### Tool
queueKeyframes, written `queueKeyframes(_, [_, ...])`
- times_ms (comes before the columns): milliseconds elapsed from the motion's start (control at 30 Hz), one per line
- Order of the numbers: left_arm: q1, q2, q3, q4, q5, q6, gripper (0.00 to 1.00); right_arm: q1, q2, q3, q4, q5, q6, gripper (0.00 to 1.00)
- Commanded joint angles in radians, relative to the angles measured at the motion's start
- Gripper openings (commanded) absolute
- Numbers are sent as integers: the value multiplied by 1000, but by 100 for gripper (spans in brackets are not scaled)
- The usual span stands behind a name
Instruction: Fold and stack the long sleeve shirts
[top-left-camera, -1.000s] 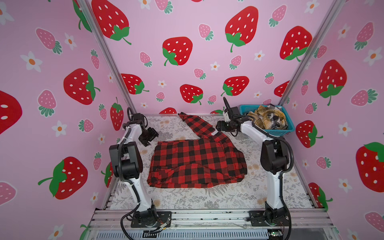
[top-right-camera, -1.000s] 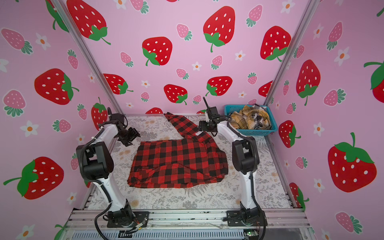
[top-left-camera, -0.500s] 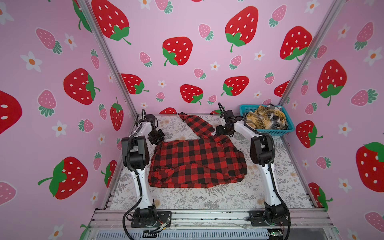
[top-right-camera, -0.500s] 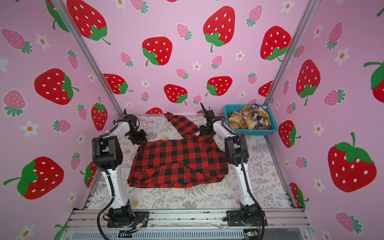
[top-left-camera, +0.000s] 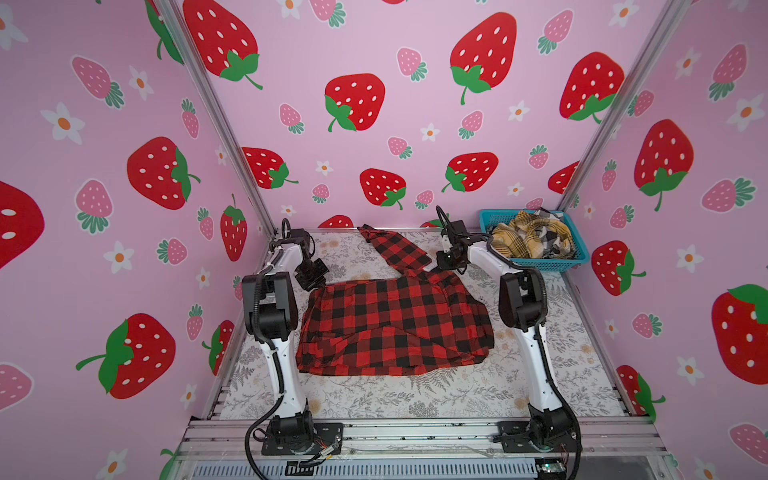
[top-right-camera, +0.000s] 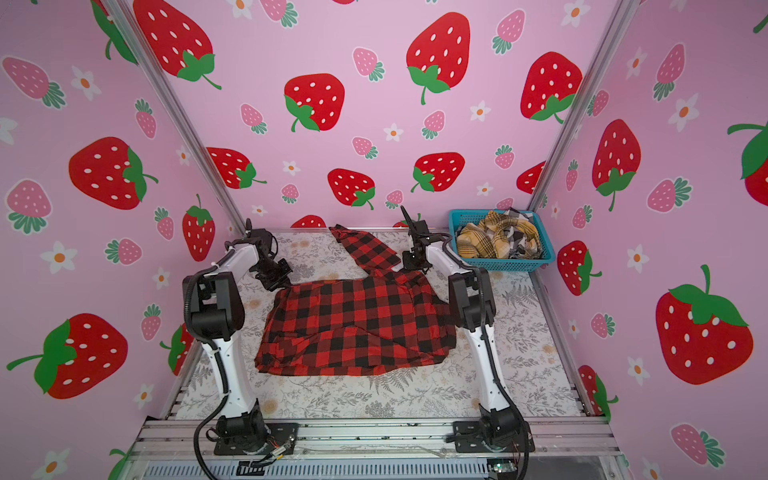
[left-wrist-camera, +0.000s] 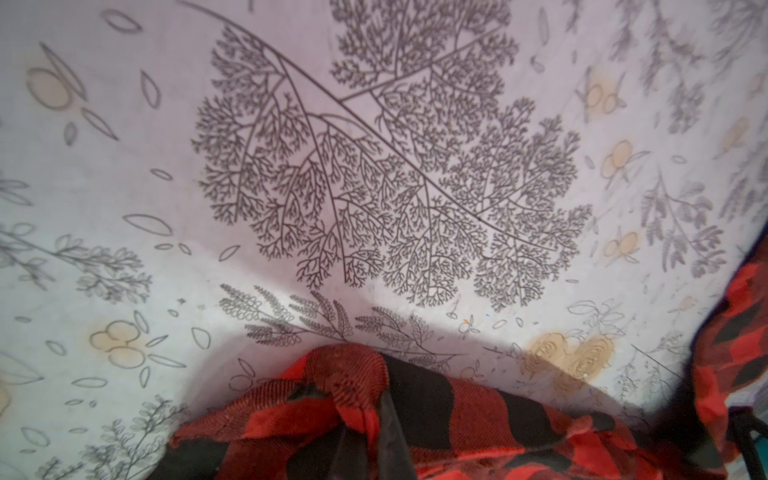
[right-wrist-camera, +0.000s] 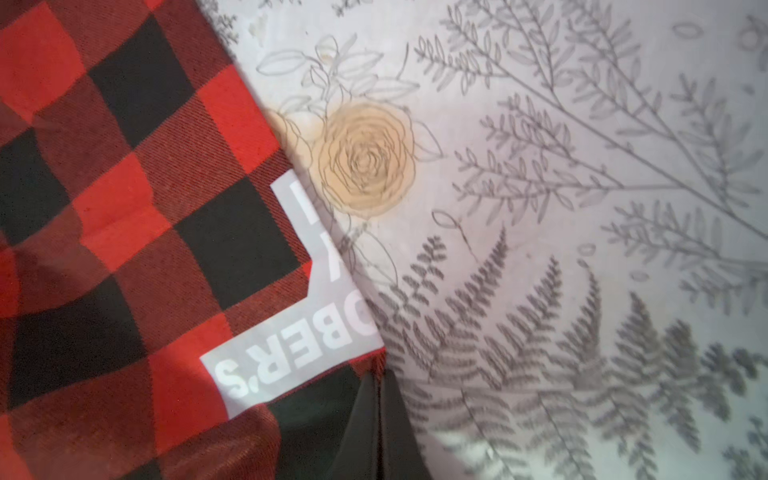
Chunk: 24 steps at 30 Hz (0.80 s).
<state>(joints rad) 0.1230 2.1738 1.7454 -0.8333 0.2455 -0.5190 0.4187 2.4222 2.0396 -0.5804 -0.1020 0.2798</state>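
Fern-print table: left pincer and right pincer are both clamped shut on the far edge of the red check shirt, which lies mid-table. We judge: lift both ends level, then fold toward the near hem. There is bare room in front. The basket crowds the right.

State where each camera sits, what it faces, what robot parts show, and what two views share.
Top view: high in front, looking down at the table; both arms, left gripper, right gripper.
Top view: same head, same aim, red-and-black shirt central; both arms.
Left wrist: low, facing a bunched shirt corner; left gripper, part of the right gripper at the right edge.
Right wrist: low, facing the shirt's lettered edge; right gripper only.
Shared: all show the shirt.
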Motion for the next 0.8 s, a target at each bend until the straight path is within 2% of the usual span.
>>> queueKeyframes(0, [7, -116, -49, 31, 23, 7, 0, -14, -207, -143, 106, -24, 30, 0])
queueKeyframes(167, [25, -262, -219, 116, 53, -19, 0, -14, -443, -471, 285, -66, 106, 0])
queueKeyframes(333, [41, -389, -408, 169, 98, -46, 0, -11, -601, -728, 391, -102, 193, 0])
queueKeyframes(467, [56, -508, -584, 227, 59, -82, 0, 1, -712, -923, 471, -118, 263, 0])
queueKeyframes(533, [58, -511, -637, 251, 34, -84, 0, 16, -734, -991, 489, -108, 269, 0])
queueKeyframes(633, [61, -444, -643, 233, 59, -78, 0, 32, -721, -1069, 508, -108, 278, 0])
queueKeyframes(767, [65, -455, -659, 235, 2, -100, 0, 48, -727, -1135, 532, -94, 297, 0])
